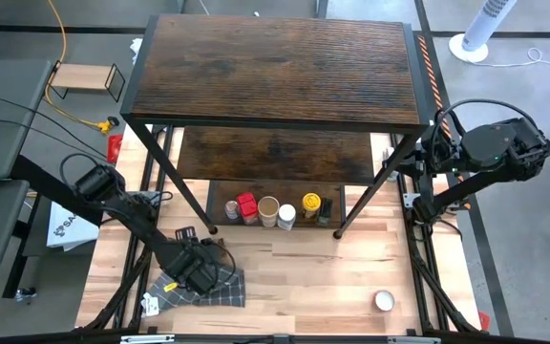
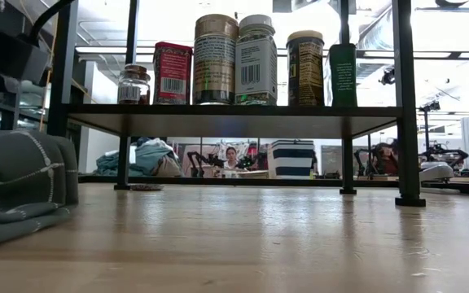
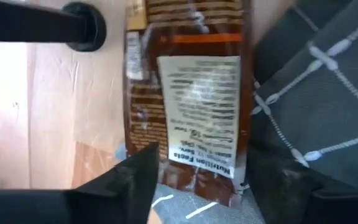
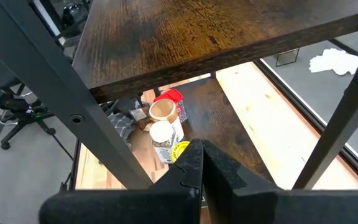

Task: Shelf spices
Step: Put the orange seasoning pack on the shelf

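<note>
A brown spice bottle (image 3: 188, 106) with a white nutrition label lies on its side on the wooden table, against the edge of the grey checked cloth (image 3: 328, 93). My left gripper (image 3: 216, 165) points down over it, open, one finger on either side of the bottle's lower end. In the high view this gripper (image 1: 199, 272) covers the bottle. Several other spices (image 1: 275, 208) stand in a row on the shelf's (image 1: 275, 67) lowest board (image 2: 218, 118). A white-lidded jar (image 1: 384, 301) stands alone on the table at the near right. My right gripper (image 4: 201, 155) waits shut, raised beside the shelf's right side.
A black shelf leg with a round foot stands close to the bottle's far end. The shelf's thin black legs (image 1: 194, 205) stand just beyond my left gripper. A small light-wood stand (image 1: 84, 78) sits off the table's far left.
</note>
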